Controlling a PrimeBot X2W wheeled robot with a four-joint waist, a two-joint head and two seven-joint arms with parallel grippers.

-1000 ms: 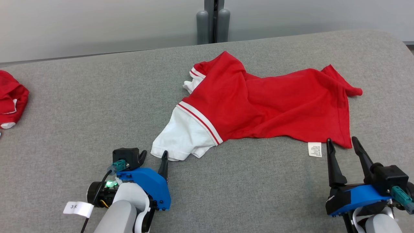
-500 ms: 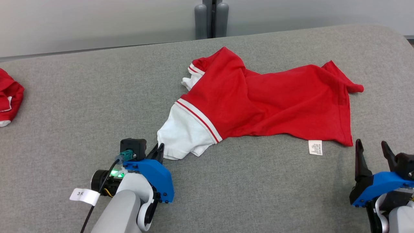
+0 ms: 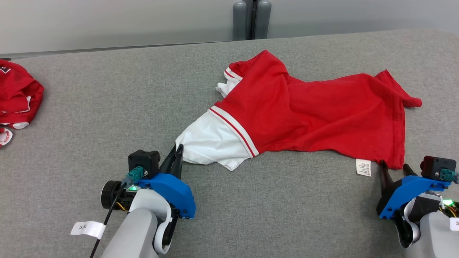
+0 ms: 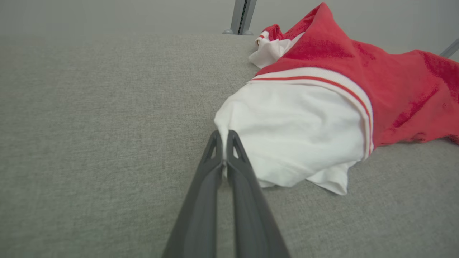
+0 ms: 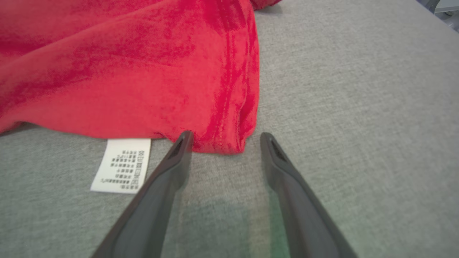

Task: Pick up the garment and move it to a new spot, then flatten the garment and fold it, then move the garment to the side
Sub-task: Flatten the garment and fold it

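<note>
One corner gripped: left gripper point(image 3: 177, 151) pinches the garment point(image 3: 322, 114) by its white sleeve, right gripper point(image 3: 394, 166) stands wide at the red hem; it lies crumpled on the worktop point(image 3: 107, 107), not yet lifted, flattening and folding ahead

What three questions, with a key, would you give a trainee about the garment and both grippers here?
1. True or false: the left gripper is shut on the white sleeve of the garment.
2. The fingers of the right gripper are: A) open at the red hem; B) shut on the label; C) shut, empty.
3. What main colour is the bundle at the table's left end?
Key: 1 true; 2 A; 3 red.
</note>
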